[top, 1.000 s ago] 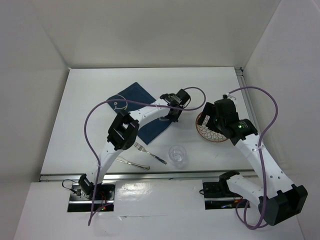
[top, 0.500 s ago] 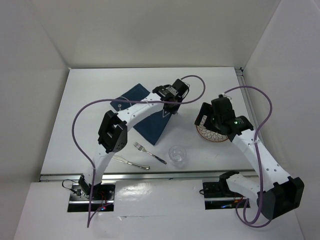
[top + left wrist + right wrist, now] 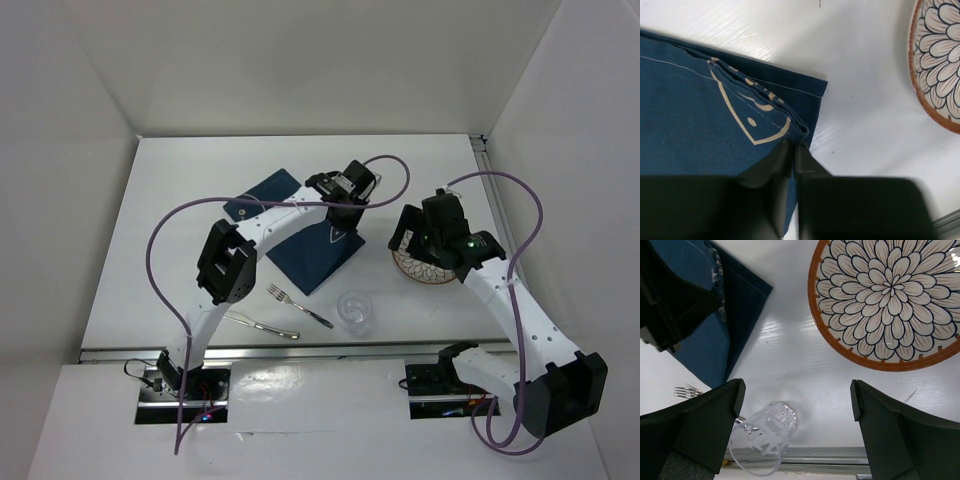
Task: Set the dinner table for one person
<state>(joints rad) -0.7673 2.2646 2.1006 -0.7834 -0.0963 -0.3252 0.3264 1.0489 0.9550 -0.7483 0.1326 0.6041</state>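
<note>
Bright even light from above, soft glare streaks on the white table [image 3: 740, 25], near fingers [image 3: 855, 210] dark and blurred

Your placemat [image 3: 700, 125] is matt woven cloth, the plate [image 3: 885, 300] glossy glazed, the fork [image 3: 299, 307] shiny metal, the counter [image 3: 200, 170] smooth white.

The placemat [image 3: 310, 262] lies centrally, one corner folded over. Plate [image 3: 422, 273] just right of it. Glass [image 3: 355, 309], fork [image 3: 298, 306] and another utensil [image 3: 262, 324] along the near edge.

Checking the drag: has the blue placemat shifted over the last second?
Yes. The placemat, pinched by the left gripper, slid right; its corner is nearer the plate.
</note>
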